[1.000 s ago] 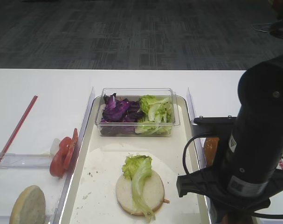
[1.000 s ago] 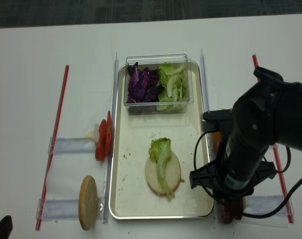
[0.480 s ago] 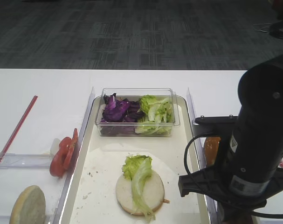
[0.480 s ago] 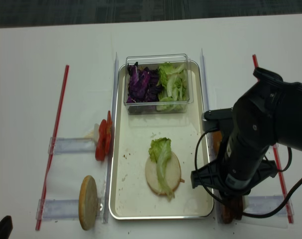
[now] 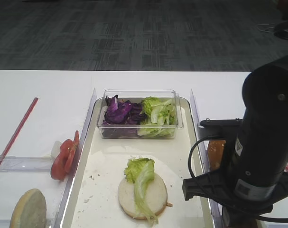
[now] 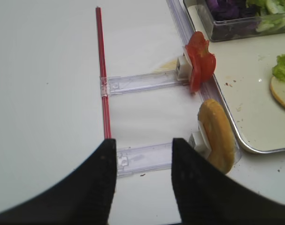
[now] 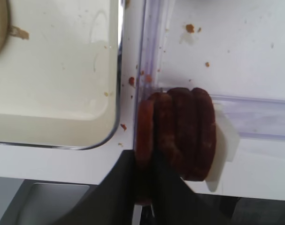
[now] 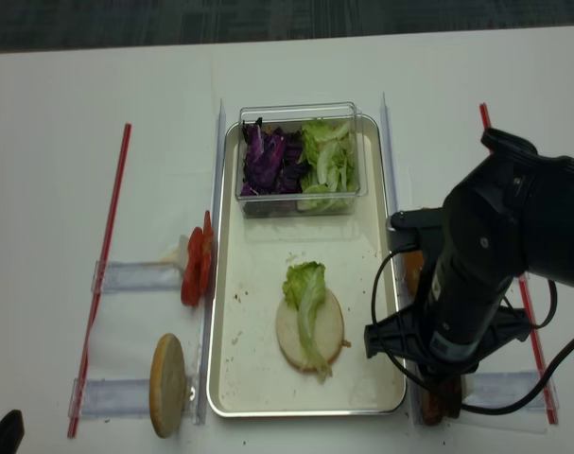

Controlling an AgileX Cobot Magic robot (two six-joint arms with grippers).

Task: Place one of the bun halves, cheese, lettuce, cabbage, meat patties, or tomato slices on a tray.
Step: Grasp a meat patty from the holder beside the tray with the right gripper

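Brown meat patties (image 7: 177,133) stand on edge beside the tray (image 7: 62,136); right gripper (image 7: 144,187) clamps the leftmost patty; left gripper (image 6: 143,178) spread open, holding nothing

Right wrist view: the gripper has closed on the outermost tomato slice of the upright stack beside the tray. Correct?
Not quite. The stack is meat patties, dull reddish-brown discs, not tomato slices; the right wrist view shows it. The rest holds: the right gripper is shut on the outermost one of the upright stack, which stands just outside the tray.
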